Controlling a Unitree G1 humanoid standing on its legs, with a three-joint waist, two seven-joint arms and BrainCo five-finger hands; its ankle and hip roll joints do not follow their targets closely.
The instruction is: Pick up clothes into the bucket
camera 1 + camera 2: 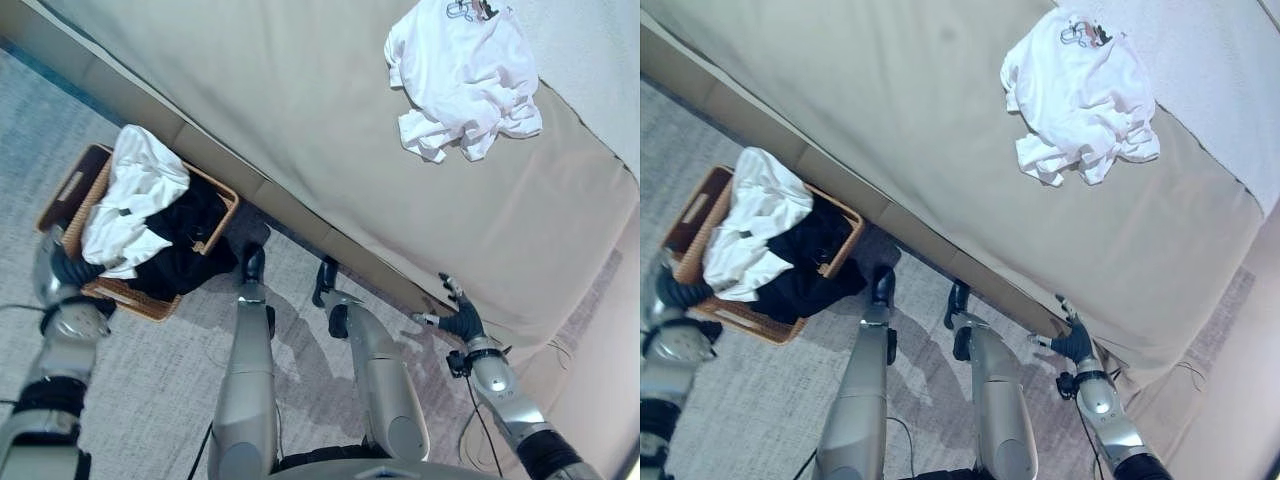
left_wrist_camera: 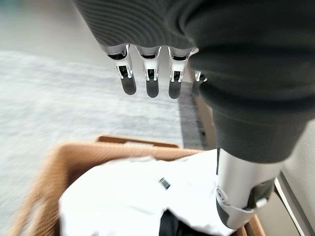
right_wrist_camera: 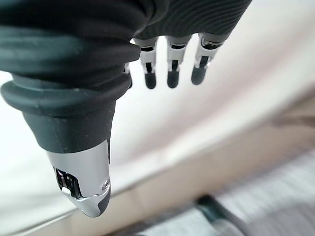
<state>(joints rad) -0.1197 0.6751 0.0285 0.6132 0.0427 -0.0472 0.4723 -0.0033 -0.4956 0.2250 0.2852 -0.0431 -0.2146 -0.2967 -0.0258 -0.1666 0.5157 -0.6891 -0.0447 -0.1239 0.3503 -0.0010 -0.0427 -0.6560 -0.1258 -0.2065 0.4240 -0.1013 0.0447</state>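
Observation:
A brown woven basket stands on the carpet at the left, beside the bed. A white garment and a black garment lie piled in it, and the black one spills over the near rim. My left hand hangs at the basket's near left corner. Its fingers are straight and hold nothing above the white cloth. Another white garment lies crumpled on the bed at the upper right. My right hand is open at the bed's near edge, far below that garment, with its fingers empty.
The bed under a beige cover runs diagonally across the view, its low side panel facing me. A white textured blanket covers its far right corner. Grey carpet lies between me and the basket.

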